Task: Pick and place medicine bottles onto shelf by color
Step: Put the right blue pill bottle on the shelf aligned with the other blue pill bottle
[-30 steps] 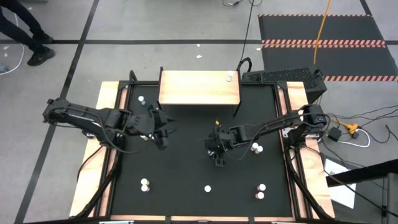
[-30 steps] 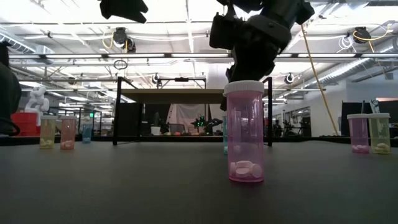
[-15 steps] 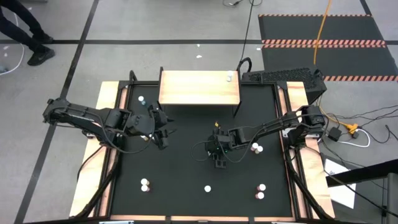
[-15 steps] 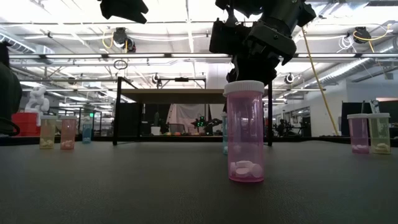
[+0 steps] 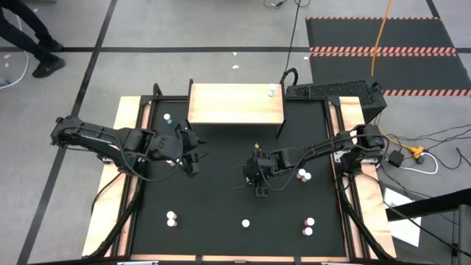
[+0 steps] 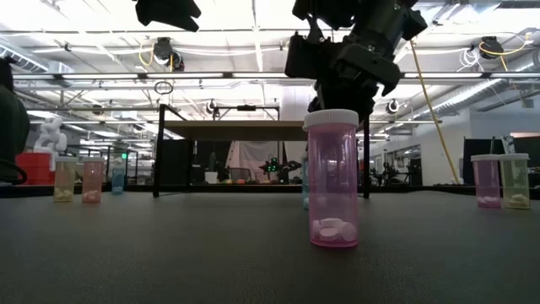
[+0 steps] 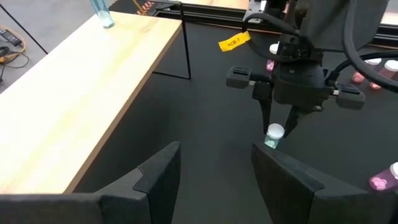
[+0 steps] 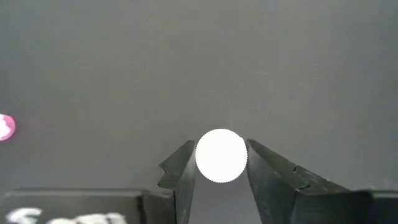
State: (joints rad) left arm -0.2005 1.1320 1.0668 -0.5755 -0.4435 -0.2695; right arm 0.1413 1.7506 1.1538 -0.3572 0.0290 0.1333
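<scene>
A teal medicine bottle with a white cap (image 7: 273,133) stands on the black mat at mid-table, its cap (image 8: 221,155) between the fingers of my right gripper (image 5: 257,177), which is shut on it from above. In the low view only a sliver of the teal bottle (image 6: 305,190) shows behind a pink bottle (image 6: 332,179). My left gripper (image 7: 214,180) is open and holds nothing. It hovers over the mat left of centre (image 5: 191,154), in front of the shelf (image 5: 235,103). One pale bottle (image 5: 272,90) stands on the shelf's far right corner. My right gripper pinches the teal bottle by the sides of its white cap (image 8: 205,155), one finger (image 8: 185,171) on each side. The fingers point down from above. The bottle is upright, and its base appears to rest on the mat.
Other bottles stand on the mat: one near the shelf's left leg (image 5: 168,118), two right of my right gripper (image 5: 302,174), and several along the near edge (image 5: 171,218) (image 5: 245,223) (image 5: 308,226). The shelf top (image 7: 81,87) is mostly bare. A bulky black box lies beyond the far right corner.
My right gripper's wrist has shifted and tipped a little over the teal bottle. The bottle stays where it was on the mat.
</scene>
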